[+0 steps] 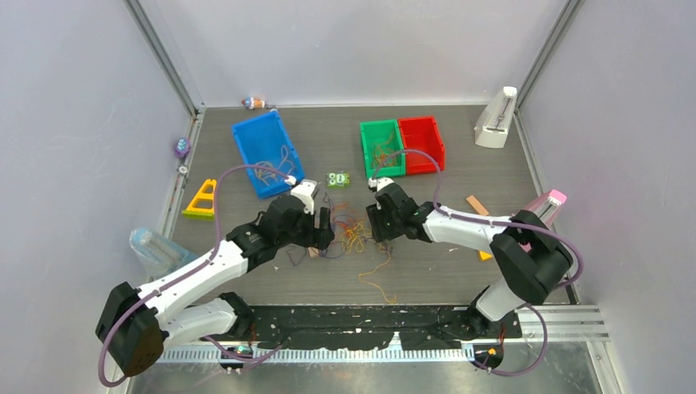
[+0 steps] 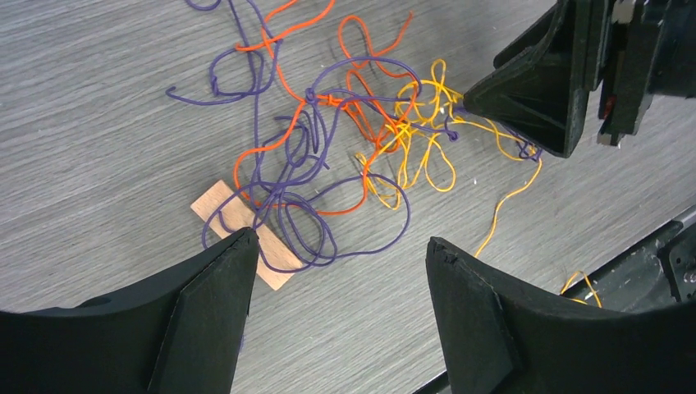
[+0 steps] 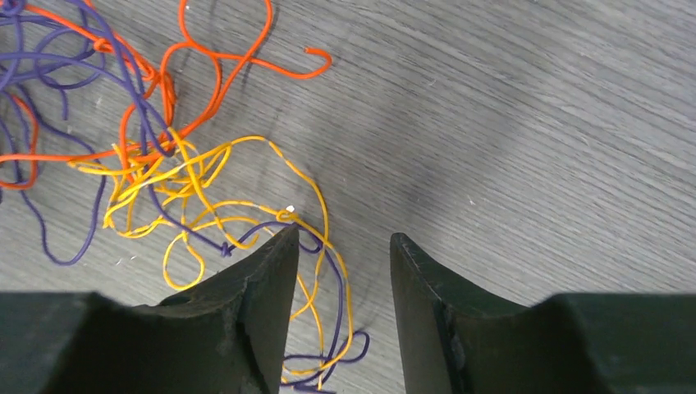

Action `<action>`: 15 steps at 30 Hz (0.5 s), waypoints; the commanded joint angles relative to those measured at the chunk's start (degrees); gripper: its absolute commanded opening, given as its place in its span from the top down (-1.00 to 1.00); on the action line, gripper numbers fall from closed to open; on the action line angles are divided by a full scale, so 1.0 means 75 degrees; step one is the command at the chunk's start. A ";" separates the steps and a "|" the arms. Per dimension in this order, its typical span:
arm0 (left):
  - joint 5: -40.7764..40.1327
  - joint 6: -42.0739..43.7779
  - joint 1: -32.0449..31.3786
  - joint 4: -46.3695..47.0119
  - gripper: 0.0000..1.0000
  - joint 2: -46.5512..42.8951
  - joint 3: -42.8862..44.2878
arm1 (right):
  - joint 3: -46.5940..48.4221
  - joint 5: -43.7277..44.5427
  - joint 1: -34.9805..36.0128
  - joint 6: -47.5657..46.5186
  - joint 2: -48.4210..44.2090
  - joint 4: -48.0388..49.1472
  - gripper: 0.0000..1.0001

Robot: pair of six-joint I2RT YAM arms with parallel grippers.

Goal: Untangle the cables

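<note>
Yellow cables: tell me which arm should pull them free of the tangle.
Right, probably. The right gripper is open with a yellow loop between its fingers. The left gripper, also open, hovers over the purple loops and a wooden block, away from the yellow.

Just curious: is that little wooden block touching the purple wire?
Touching. The left wrist view shows purple wire loops lying across the wooden block.

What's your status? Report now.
Left gripper open over cables; right gripper open at yellow strands. Nothing held, all tangled. Wood block under purple loops.
</note>
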 commanded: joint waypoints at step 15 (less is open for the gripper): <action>0.0978 -0.0361 0.0947 0.0828 -0.51 0.0385 -0.0363 | 0.0177 0.1719 0.0529 -0.0176 -0.1057 -0.0200 0.89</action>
